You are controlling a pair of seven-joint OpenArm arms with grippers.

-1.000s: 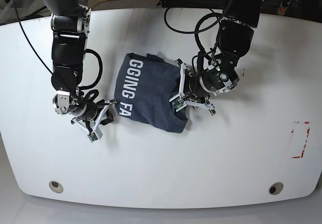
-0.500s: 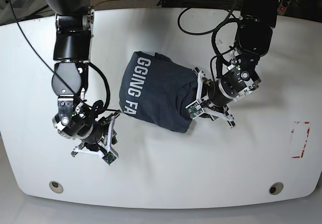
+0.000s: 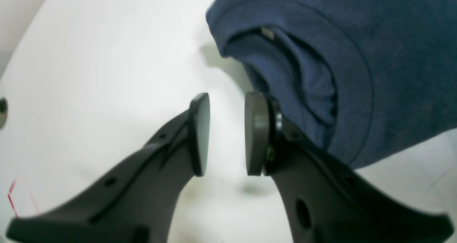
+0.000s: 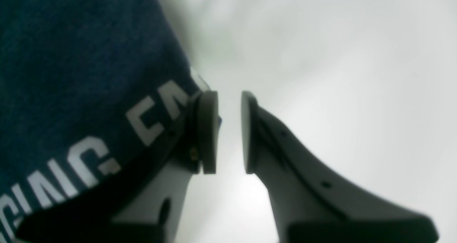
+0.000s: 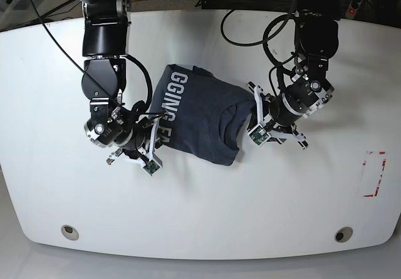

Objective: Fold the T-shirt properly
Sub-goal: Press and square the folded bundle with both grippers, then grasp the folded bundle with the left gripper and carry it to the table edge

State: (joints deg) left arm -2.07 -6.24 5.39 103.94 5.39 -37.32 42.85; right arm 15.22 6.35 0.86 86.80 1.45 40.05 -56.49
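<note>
T-shirt [image 5: 199,117], slate-blue, folded into a compact rumpled bundle at the centre of the white worktop [image 5: 200,222]; white letters "GGING FA" face up, collar opening toward the left gripper [image 3: 226,134]. Fingers of left gripper and right gripper [image 4: 229,132] stand apart, holding nothing.

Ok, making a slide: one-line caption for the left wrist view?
Open left pincer beside the folded T-shirt, nothing between its pads, above the white table.
</note>
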